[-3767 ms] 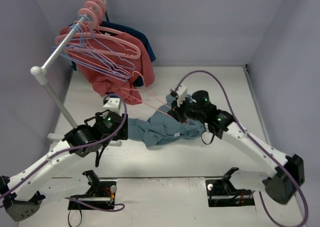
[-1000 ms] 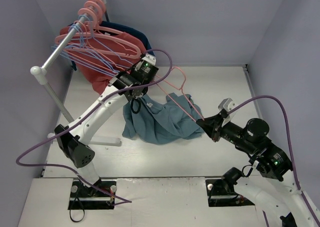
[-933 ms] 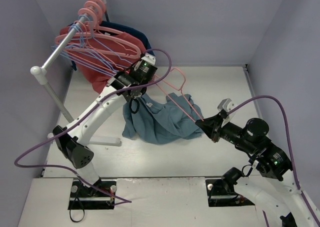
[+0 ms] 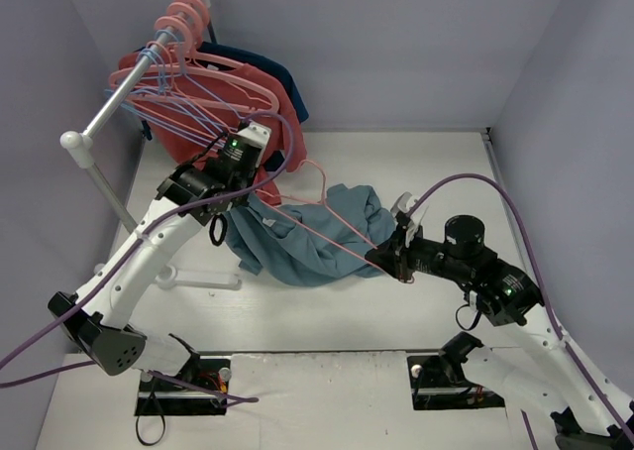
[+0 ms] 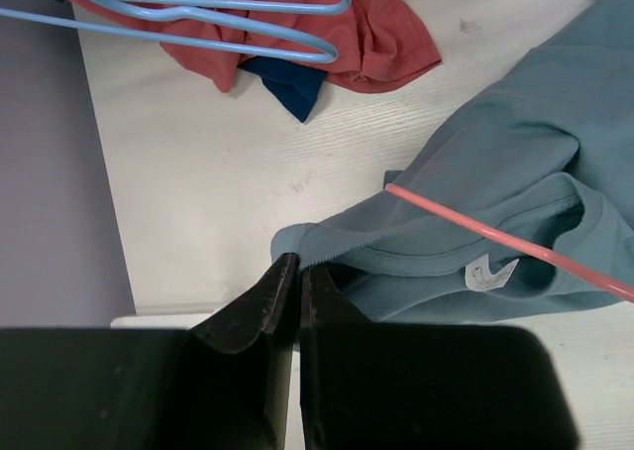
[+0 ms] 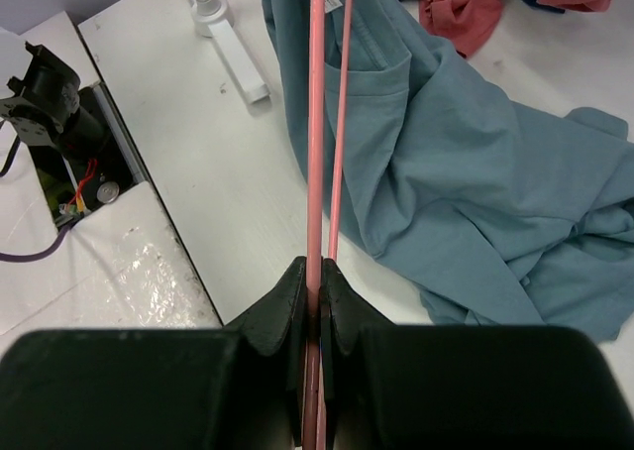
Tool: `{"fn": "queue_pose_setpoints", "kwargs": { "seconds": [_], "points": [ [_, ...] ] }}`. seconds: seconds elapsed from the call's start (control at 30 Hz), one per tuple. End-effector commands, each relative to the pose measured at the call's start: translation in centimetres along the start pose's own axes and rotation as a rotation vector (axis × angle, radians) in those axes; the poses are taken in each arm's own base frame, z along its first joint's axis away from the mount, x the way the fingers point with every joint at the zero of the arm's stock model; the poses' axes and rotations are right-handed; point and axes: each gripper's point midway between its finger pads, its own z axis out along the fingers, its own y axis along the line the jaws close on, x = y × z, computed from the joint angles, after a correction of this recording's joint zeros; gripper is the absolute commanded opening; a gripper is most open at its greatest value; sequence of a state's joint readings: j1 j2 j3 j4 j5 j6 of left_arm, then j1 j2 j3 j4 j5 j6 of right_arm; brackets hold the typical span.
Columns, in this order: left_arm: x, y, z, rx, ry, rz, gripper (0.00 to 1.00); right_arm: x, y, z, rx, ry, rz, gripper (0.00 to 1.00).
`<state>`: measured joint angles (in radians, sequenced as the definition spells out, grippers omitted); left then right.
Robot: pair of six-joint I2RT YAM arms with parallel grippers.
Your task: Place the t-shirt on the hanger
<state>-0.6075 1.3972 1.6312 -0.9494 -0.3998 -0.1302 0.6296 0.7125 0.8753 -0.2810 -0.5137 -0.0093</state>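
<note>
Left pincer (image 5: 294, 272): closed, pinching the ribbed neck edge of the t-shirt (image 4: 317, 237) and holding it raised off the table (image 4: 436, 172).
Right pincer (image 6: 319, 272): closed on the thin lower end of the hanger (image 6: 316, 123), which reaches away from it over the cloth.
T-shirt: mid-table between the two arms, bunched and creased, its left end lifted, the rest trailing on the surface.
Hanger: one pink bar crosses the neck opening just above the white label (image 5: 488, 272); whether it runs inside the collar I cannot tell.
Rack (image 4: 109, 103): far left, its white foot (image 6: 238, 58) just beside the shirt's near edge.
Crowding the left arm: coral-red shirt (image 4: 258, 113) hangs right behind the left pincer, with the dark navy garment (image 5: 292, 83) beneath it.
Overhead: lavender-blue hangers (image 5: 198, 14) jut out close above that pincer; salmon-pink hangers (image 4: 198, 68) sit higher on the rail.
Cables (image 4: 475, 187): purple loops arch over both arms.
</note>
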Motion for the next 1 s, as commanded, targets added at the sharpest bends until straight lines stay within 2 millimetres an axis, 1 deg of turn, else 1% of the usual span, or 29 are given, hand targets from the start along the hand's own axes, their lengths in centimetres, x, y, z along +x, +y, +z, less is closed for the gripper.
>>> {"fn": "queue_pose_setpoints", "kwargs": {
  "seconds": [0.0, 0.07, 0.2, 0.33, 0.5, 0.6, 0.77, 0.97],
  "points": [
    [-1.9, 1.3, -0.7, -0.031, -0.081, -0.013, 0.0, -4.2, 1.4, -0.5, -0.065, -0.114, -0.068, 0.0],
    [-1.8, 1.8, 0.0, -0.079, -0.06, -0.022, 0.0, -4.5, 1.2, -0.7, -0.044, -0.126, -0.071, 0.0],
    [-1.6, 3.1, 1.2, -0.131, -0.027, -0.07, 0.0, -4.4, 0.7, -0.9, -0.01, -0.131, -0.065, 0.0],
    [-1.7, 3.2, 2.1, -0.138, -0.012, -0.08, 0.0, -4.3, 0.9, -0.8, -0.022, -0.127, -0.056, 0.0],
    [-2.2, 2.9, 2.3, -0.126, -0.017, -0.073, 0.0, -4.1, 1.0, -0.8, -0.029, -0.124, -0.061, 0.0],
    [-2.6, 2.2, 2.1, -0.082, -0.033, -0.079, 0.0, -4.1, 1.0, -0.6, -0.036, -0.118, -0.063, 0.0],
    [-3.5, 1.2, 1.3, 0.006, -0.087, -0.08, 0.0, -3.7, 1.2, 0.3, -0.077, -0.085, -0.064, 0.0],
    [-3.5, -0.4, 0.8, 0.105, -0.107, -0.029, 0.0, -4.0, 0.8, 0.7, -0.071, -0.08, -0.095, 0.0]
  ]
}}
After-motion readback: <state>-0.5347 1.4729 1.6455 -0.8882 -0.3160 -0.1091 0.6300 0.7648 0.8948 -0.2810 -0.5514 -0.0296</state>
